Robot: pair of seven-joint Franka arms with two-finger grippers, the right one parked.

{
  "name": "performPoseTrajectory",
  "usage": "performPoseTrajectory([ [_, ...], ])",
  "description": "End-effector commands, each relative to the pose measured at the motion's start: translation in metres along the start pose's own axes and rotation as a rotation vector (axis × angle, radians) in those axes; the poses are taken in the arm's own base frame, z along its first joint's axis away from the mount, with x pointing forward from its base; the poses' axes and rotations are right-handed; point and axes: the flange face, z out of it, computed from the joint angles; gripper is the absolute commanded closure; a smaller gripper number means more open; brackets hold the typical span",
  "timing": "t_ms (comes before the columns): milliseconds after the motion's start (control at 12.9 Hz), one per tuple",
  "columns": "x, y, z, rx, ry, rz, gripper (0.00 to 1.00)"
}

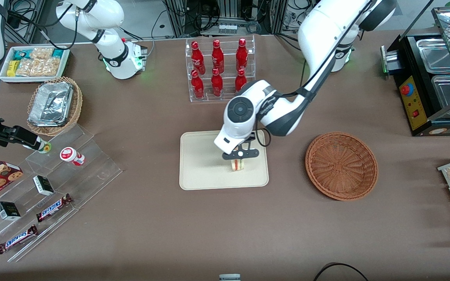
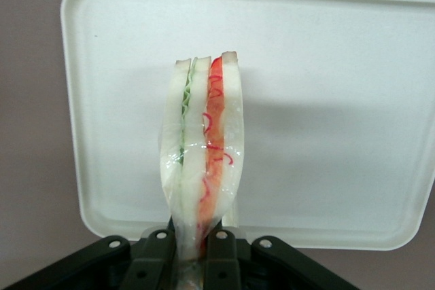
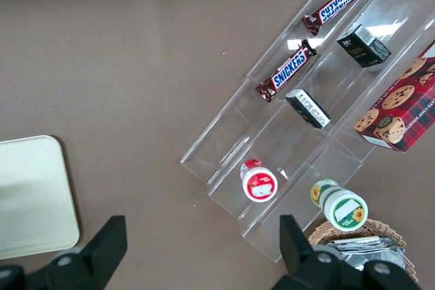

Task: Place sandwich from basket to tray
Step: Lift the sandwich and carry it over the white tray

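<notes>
A: Item: sandwich (image 1: 238,164). Loc?
B: Over the tray (image 1: 197,171), well above its surface; gripper (image 1: 240,155) clamped on it w/ both fingers.
A: Basket (image 1: 341,166)?
B: Beside tray, nothing in it. Transfer approx. done; lower, release + retract left.
</notes>
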Motion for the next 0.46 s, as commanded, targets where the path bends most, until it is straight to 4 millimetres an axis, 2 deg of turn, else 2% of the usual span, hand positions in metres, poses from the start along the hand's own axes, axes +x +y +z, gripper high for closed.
performPoseTrajectory([
  [0,-0.005,0.031,0.01,0.018,0.033,-0.029,1.0],
  [387,-0.017,0.055,0.031,0.035,0.058,-0.045,1.0],
])
